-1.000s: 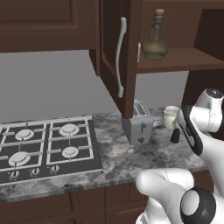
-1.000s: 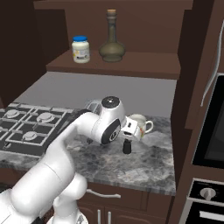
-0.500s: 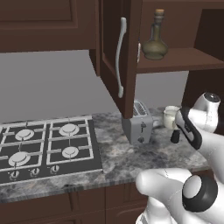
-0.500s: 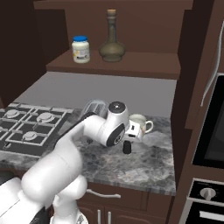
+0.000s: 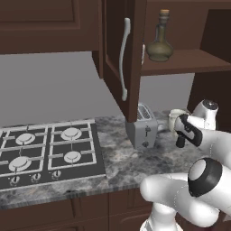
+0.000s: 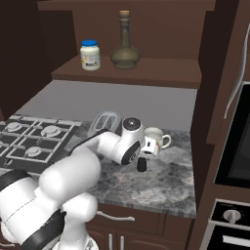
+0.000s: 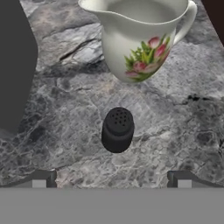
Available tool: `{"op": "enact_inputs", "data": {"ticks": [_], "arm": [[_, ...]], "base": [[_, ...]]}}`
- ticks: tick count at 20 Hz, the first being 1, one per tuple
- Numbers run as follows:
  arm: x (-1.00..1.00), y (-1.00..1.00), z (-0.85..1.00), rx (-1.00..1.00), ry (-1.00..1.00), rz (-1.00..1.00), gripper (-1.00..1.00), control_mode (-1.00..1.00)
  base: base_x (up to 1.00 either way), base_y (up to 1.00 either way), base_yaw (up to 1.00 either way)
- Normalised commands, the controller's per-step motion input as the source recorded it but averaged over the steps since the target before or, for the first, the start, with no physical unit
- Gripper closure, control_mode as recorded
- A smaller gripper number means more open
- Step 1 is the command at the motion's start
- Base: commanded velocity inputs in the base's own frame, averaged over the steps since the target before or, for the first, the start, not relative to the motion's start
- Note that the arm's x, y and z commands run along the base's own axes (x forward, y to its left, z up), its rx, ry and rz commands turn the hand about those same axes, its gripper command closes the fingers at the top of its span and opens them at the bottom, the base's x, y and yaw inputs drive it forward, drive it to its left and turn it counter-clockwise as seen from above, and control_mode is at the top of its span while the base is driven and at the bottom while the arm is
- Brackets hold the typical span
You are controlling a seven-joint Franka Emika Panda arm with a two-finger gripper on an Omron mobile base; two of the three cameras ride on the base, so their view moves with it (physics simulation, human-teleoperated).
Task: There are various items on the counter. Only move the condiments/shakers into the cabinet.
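**A:** Shaker first: the tiny black shaker with the perforated top (image 7: 117, 129) stands upright on the grey speckled stone counter (image 7: 175, 131), at the centre of the hand view. How does it lie from the two-finger gripper (image 7: 111, 178)?

**B:** Straight ahead of it, between the lines of the two dark fingertips (image 7: 41, 178), which sit at the lower left and lower right of that frame, spread wide with nothing between them. Its long axis is vertical and the camera looks down on its cap, so I judge a straight advance would bring the jaws around it.

**A:** What crowds it?

**B:** The cream mug with a flower pattern and handle (image 7: 140, 41) stands just beyond it, upper middle of the frame, near but apart. The boxy silver toaster (image 6: 105, 122) is farther left in the right base view.

**A:** And the rest of the job?

**B:** The bulbous olive-brown corked bottle (image 6: 124, 49) and the small creamy-white blue-lidded jar (image 6: 90, 54) already stand on the shelf of the dark brown wooden cabinet (image 6: 146, 73), upper centre.

**A:** Any change from half a second ago?

**B:** The wrist has shifted slightly toward the shaker; the jaws are as wide as before, and nothing on the counter has moved.
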Motion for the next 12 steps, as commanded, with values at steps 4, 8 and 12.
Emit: {"op": "enact_inputs", "data": {"ticks": [4, 8, 12], "arm": [[0.35, -0.07, -0.21, 0.00, 0.00, 0.00, -1.00, -1.00], [0.27, -0.06, -0.16, 0.00, 0.00, 0.00, -1.00, -1.00], [0.08, -0.07, -0.19, 0.00, 0.00, 0.00, -1.00, -1.00]], "base": [[0.00, 0.00, 0.00], [0.00, 0.00, 0.00], [0.00, 0.00, 0.00]]}}
